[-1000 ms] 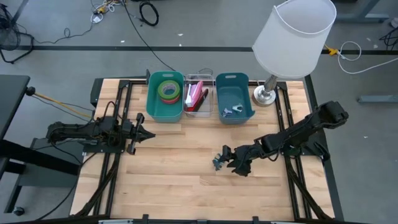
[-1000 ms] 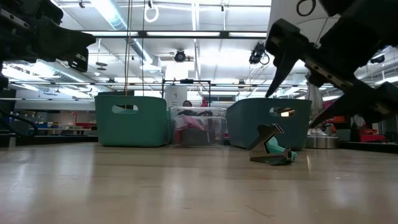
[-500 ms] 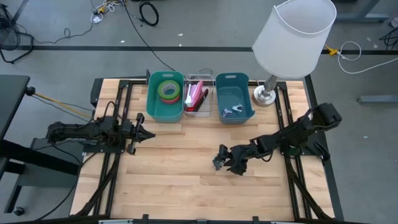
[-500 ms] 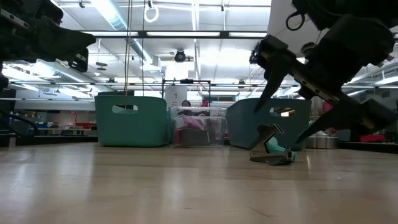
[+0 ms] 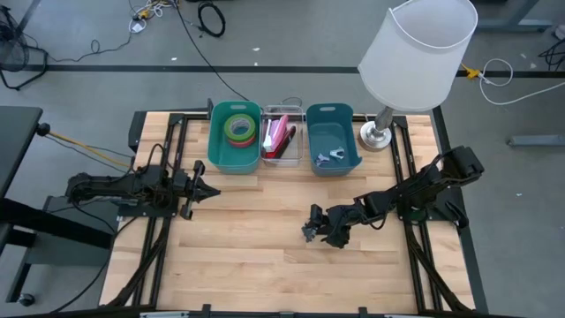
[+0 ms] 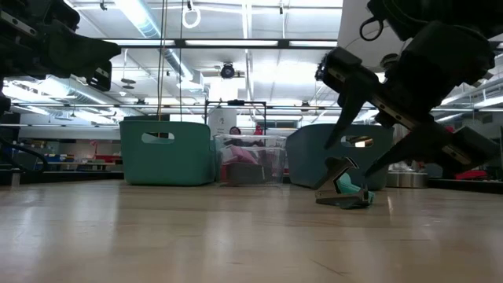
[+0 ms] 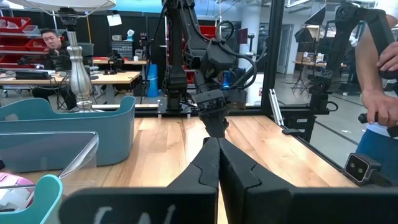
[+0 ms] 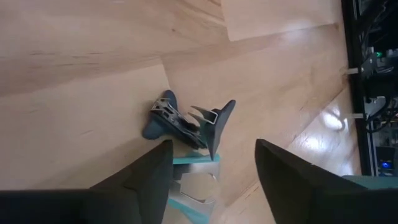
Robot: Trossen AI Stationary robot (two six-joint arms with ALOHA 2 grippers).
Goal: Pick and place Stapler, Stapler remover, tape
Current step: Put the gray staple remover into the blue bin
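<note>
High: my right gripper (image 5: 314,225) sits low over the staple remover (image 5: 307,232) mid-table, bins behind. Low: fingers spread either side of it, not yet gripping. Right wrist: remover lies between them. Left gripper (image 7: 217,163) pinched shut, empty, parked at the left

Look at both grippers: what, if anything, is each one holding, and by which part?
Nothing is held. The right gripper is open around the staple remover lying on the table, not clamping it; the left gripper is shut and empty.
</note>
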